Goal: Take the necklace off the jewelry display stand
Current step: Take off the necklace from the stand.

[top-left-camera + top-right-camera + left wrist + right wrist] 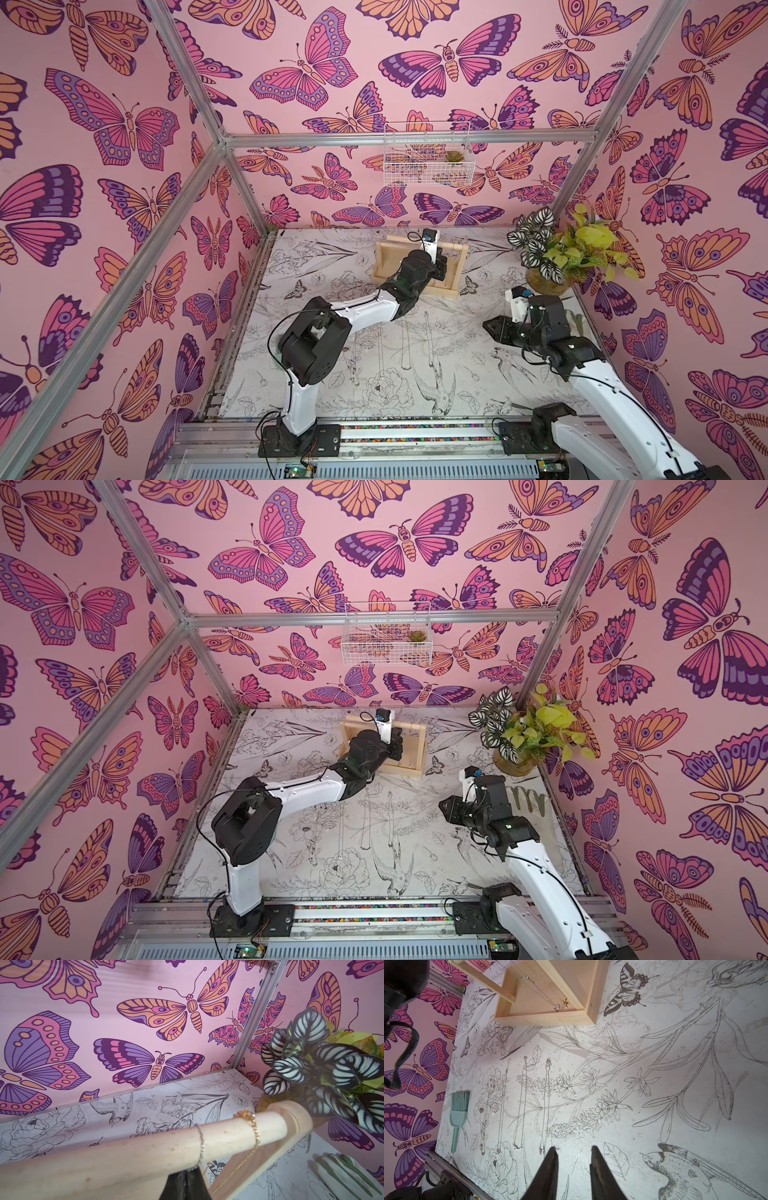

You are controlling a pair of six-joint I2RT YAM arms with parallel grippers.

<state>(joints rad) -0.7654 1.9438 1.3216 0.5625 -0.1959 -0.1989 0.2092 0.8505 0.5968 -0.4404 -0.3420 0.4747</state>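
Black fingers on my left end effector are squeezed together just under the crossbar of the jewelry display stand, right where the silver necklace hangs down. A gold necklace is draped beside it. My right end effector hovers with its fingers apart, holding nothing. The stand sits at the back of the tabletop, which is white with inked flowers and birds and has loose chains laid out on it. Pink butterfly walls all round, plus a leafy plant in the corner.
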